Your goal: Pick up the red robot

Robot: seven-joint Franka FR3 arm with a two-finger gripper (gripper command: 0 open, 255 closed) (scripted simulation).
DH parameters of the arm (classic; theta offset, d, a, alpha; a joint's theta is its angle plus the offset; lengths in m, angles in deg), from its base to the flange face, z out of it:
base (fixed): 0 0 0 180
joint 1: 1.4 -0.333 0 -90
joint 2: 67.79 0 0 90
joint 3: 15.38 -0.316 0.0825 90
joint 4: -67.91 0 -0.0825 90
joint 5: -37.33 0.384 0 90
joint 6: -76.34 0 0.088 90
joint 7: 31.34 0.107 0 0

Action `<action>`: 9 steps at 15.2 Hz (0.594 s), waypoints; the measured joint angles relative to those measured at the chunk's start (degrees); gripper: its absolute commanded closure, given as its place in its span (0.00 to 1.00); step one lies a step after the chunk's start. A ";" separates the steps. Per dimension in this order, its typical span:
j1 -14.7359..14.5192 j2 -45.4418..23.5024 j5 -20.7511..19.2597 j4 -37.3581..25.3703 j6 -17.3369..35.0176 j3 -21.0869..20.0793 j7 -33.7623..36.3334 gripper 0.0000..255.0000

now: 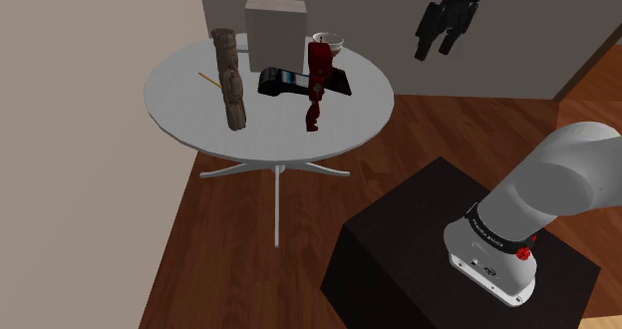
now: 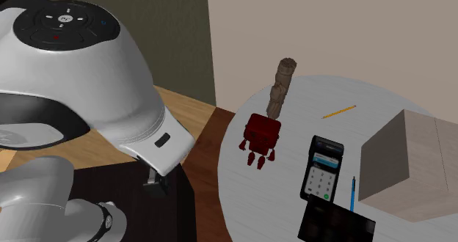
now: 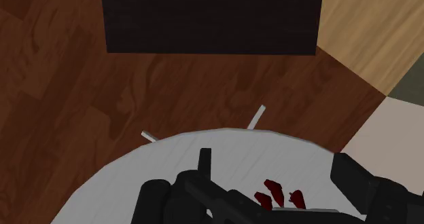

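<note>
We see the pincer (image 1: 437,46) hanging in the air, high above the wooden floor (image 1: 409,128) and well apart from the round white desk (image 1: 179,88), towards the shoulder view's right. In the wrist view its black fingers (image 3: 367,185) stand wide apart with nothing clasped between them.

The red robot (image 1: 317,83) stands on the desk, in the part nearest the black stand (image 1: 419,237), and looks upright in the shoulder view. From the second exterior view we note a bare strip of desk between it and the black card terminal (image 2: 325,167), so the two are beside each other, not touching. On the robot's other side stands a long brown carved piece (image 1: 231,78), near it but apart. A yellow pencil (image 2: 339,111) sits farther across the desk, and a pale box (image 1: 276,36) rises behind the terminal. A blue pen (image 2: 352,193) lies between the terminal and the box. A white cup (image 1: 329,41) sits behind the robot, next to the box.

In the wrist view we catch red bits of the robot far below, between the fingers, which do not touch it.
</note>
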 measured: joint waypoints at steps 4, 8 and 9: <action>0.39 -2.06 0.80 0.16 4.41 -3.24 4.73 0.00; 1.92 -6.97 0.74 -1.33 11.87 -8.78 13.44 0.00; 2.47 -8.53 0.42 -1.66 14.07 -10.18 15.68 0.00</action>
